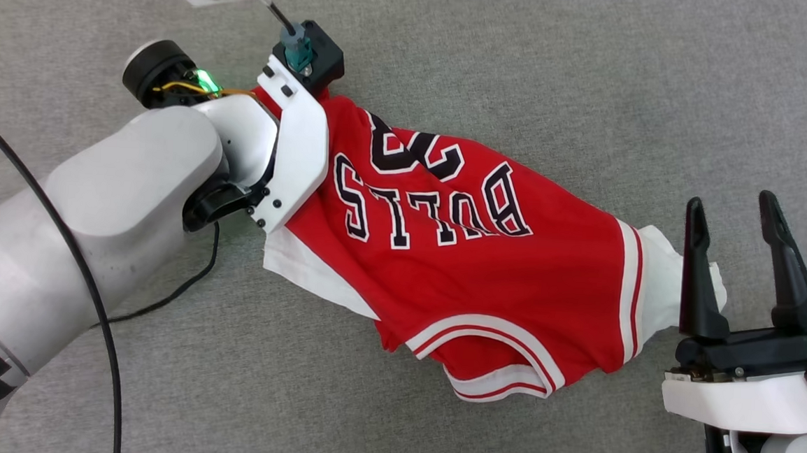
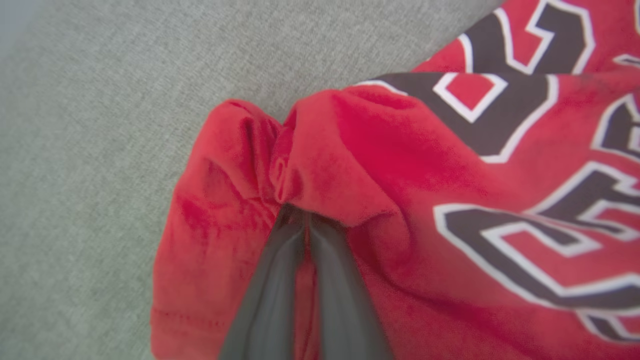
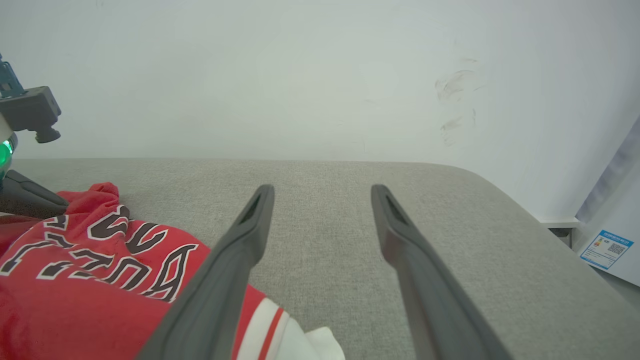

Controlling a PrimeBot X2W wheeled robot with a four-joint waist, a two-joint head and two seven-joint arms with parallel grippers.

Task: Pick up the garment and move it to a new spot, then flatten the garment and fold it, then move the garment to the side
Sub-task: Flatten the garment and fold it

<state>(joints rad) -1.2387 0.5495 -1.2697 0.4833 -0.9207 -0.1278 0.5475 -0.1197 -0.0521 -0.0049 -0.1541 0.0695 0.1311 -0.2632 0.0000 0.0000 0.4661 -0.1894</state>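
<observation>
On the left, the robot's big pale left arm (image 1: 119, 174) reaches out over the gray cloth top (image 1: 526, 59). A black cable (image 1: 101, 306) loops down beside it. At the end of that arm, the left gripper (image 2: 301, 216) is squeezed tight on a little bunch of red cloth. That bunch is at the end of the garment (image 1: 471, 259) with the big number, far from the collar. I think it holds on there so it can pull or lift the whole shirt to a new spot.

The garment lies on the gray top, in the middle. It runs from the left gripper across to the right. The letters face up, but the shirt is lumpy and wrinkled. One white sleeve peeks out from under it. It is not flat yet, and it is not folded.

On the right, the other white sleeve ends just beside the right gripper (image 1: 733, 201). Its two dark fingers stand wide apart and hold nothing. One finger is over the sleeve, but I cannot tell if it touches. I guess it waits there to grab that side, so both arms can stretch the shirt smooth.
</observation>
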